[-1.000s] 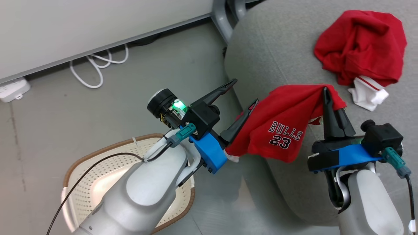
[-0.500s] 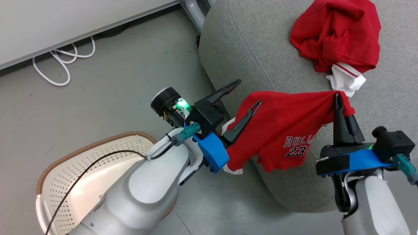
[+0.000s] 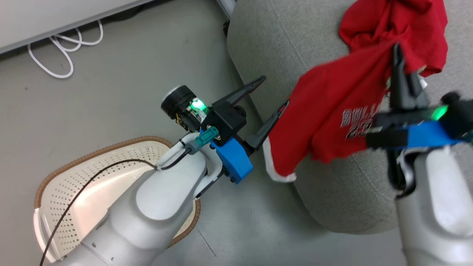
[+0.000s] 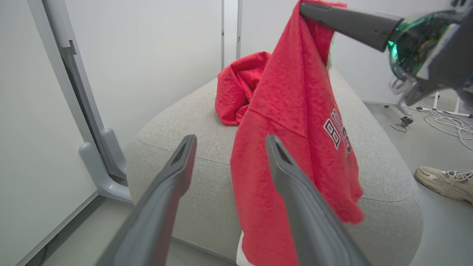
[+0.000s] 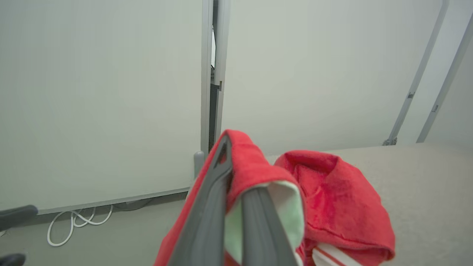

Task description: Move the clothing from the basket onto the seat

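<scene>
The basket (image 3: 111,173) sits on the floor (image 3: 129,92) at the lower left, partly under the left forearm (image 3: 162,199), which rises from 7 o'clock. The left gripper (image 3: 274,91) points to 2 o'clock, its fingers spread apart and empty. The lettered garment (image 3: 332,111) hangs over the seat (image 3: 281,44) edge from the right gripper (image 3: 398,51), which points to 12 o'clock and is pinched on its top fold. The second garment (image 3: 414,22) lies crumpled on the seat at 1 o'clock.

Red garment (image 4: 295,111) lettering (image 4: 337,133): white, dark-outlined, at the cloth's 3 o'clock; starts "BU", the rest lost in folds.
Head view, 3 o'clock: same lettering (image 3: 360,118), motion-blurred, "BULL" still readable.
</scene>
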You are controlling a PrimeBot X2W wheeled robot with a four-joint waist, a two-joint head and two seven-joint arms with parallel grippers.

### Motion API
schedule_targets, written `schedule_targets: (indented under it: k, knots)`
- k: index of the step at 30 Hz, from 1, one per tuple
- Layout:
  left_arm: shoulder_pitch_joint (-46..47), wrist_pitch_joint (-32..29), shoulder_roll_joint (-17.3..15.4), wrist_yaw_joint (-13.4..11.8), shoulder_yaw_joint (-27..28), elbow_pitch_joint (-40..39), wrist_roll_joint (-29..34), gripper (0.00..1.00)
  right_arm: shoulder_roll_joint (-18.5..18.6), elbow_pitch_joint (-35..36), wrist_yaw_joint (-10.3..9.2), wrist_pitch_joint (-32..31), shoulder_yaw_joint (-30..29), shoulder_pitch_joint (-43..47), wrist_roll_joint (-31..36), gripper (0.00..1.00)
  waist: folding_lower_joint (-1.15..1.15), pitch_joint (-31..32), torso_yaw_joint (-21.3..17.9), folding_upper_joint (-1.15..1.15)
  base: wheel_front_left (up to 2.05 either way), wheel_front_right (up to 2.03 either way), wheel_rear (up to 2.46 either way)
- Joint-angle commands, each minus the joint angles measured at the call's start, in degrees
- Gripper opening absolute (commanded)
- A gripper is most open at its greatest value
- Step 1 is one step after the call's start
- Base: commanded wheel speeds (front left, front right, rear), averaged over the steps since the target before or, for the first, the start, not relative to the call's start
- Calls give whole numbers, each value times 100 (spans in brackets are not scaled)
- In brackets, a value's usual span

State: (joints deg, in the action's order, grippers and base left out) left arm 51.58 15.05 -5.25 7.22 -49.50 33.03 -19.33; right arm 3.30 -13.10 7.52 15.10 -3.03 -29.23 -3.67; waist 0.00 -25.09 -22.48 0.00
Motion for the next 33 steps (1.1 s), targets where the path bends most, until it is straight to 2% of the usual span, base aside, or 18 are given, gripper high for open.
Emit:
schedule_targets:
  k: [1,6,11,14,17,21,25,33]
  knots:
    - [102,-3,-81,-10,29,-26,32,100,134,89,-6,8,-67,-311,64,0,0,-163,2,0,0,0,0]
    - [301,-111,-204,-39,8,-125,107,100,565,400,-6,7,-497,-1287,59,0,0,-628,46,0,0,0,0]
    - [462,-259,-393,-50,-16,-290,188,100,1061,670,-6,7,-1382,-2162,-141,0,0,-1155,55,0,0,0,0]
    - [562,-389,-537,-65,-20,-446,244,100,1491,745,-7,7,-1942,-2570,-222,0,0,-1485,10,0,0,0,0]
    - [640,-478,-668,-82,-24,-618,288,100,1824,646,-6,7,-2452,-2837,-346,0,0,-1751,-34,0,0,0,0]
    - [735,-588,-807,-108,-21,-861,333,100,2186,329,-6,6,-2853,-2875,-362,0,0,-2047,-70,0,0,0,0]
    - [792,-673,-910,-142,-34,-1079,356,100,2157,-153,-6,6,-2953,-2690,-286,0,0,-2248,-69,0,0,0,0]
    - [829,-782,-990,-200,-63,-1348,347,100,1613,-892,-6,6,-2749,-2355,49,0,0,-2403,-13,0,0,0,0]
